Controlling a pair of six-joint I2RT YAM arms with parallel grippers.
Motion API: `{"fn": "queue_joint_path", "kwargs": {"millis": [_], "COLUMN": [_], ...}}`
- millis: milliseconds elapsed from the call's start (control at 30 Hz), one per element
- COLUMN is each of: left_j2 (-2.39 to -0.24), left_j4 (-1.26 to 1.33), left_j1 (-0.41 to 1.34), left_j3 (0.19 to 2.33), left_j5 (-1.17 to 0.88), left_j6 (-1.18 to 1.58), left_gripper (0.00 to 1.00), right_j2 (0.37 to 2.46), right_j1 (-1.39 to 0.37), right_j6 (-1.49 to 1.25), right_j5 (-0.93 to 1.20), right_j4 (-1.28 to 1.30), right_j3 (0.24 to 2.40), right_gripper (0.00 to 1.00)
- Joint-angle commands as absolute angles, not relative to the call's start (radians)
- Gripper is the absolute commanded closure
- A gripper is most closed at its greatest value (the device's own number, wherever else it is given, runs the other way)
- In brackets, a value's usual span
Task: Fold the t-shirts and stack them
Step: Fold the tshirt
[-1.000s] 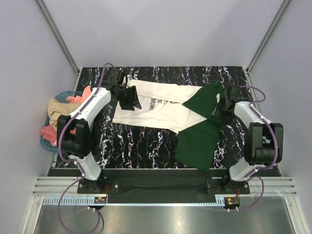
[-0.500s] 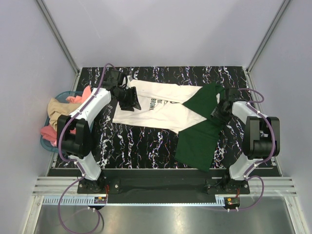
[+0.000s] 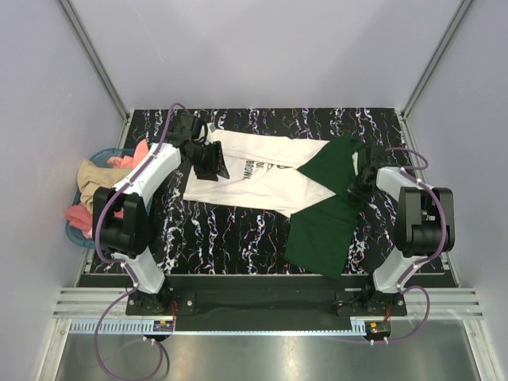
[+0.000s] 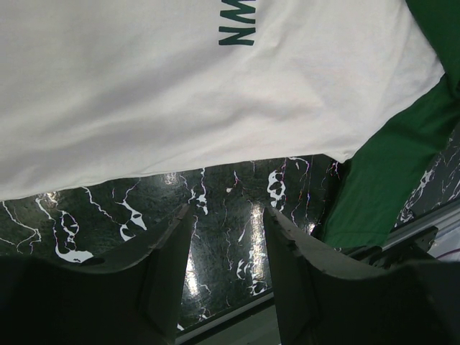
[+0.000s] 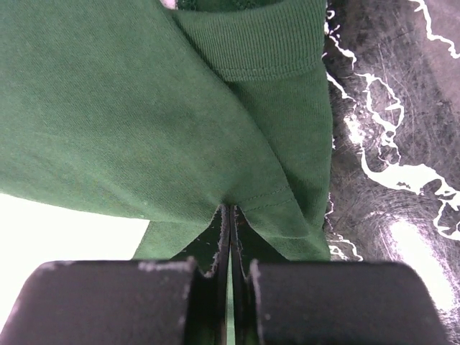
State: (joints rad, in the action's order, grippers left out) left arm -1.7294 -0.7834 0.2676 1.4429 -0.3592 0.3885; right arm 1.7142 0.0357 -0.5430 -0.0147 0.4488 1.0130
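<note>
Right gripper is pinched flat on an edge fold of the dark green part of the t-shirt, with a ribbed band just beyond its tips. Left gripper stands wide, holding nothing. The cream-white part lies just ahead of it on the counter. Judgement: lift slowly, confirm the pinch holds, then fold the green and cream cloth as one t-shirt.

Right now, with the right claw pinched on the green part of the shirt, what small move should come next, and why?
Probably lift the right gripper and fold the green and cream cloth as one t-shirt. Its jaws are shut on green cloth, the green and cream are parts of one shirt, and the left gripper hangs open, holding nothing.
</note>
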Motion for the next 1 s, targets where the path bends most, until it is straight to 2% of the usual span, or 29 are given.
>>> {"fn": "queue_joint_path", "kwargs": {"millis": [0,233,367,500,567,600,767,967], "left_j2": [-1.687,-1.693,-1.694,-1.686,-1.678,-1.678,-1.686,-1.692], "left_j4": [-0.749,-0.744,-0.739,-0.738,-0.736,-0.736,-0.736,-0.733], "left_j1": [0.267,0.267,0.267,0.268,0.268,0.27,0.267,0.268], "left_j3": [1.439,1.436,1.439,1.433,1.428,1.427,1.424,1.42], "left_j5": [-0.344,-0.341,-0.347,-0.356,-0.356,-0.356,-0.364,-0.362], "left_j6": [0.376,0.376,0.38,0.38,0.379,0.377,0.373,0.371], "left_gripper": [0.51,0.51,0.51,0.51,0.51,0.5,0.5,0.5], "right_j2": [1.68,1.575,1.545,1.566,1.597,1.612,1.664,1.718], "right_j1": [0.037,0.035,0.035,0.035,0.037,0.041,0.063,0.087], "right_j6": [-0.546,-0.583,-0.571,-0.438,-0.371,-0.355,-0.308,-0.265], "right_j5": [-0.003,0.08,0.055,0.006,-0.026,-0.023,-0.008,-0.014], "right_j4": [0.42,0.417,0.419,0.431,0.465,0.474,0.508,0.551], "right_j3": [1.008,0.989,0.983,0.992,1.003,1.026,1.089,1.135], "right_gripper": [1.0,1.0,1.0,0.58,0.53,0.52,0.64,0.55]}}
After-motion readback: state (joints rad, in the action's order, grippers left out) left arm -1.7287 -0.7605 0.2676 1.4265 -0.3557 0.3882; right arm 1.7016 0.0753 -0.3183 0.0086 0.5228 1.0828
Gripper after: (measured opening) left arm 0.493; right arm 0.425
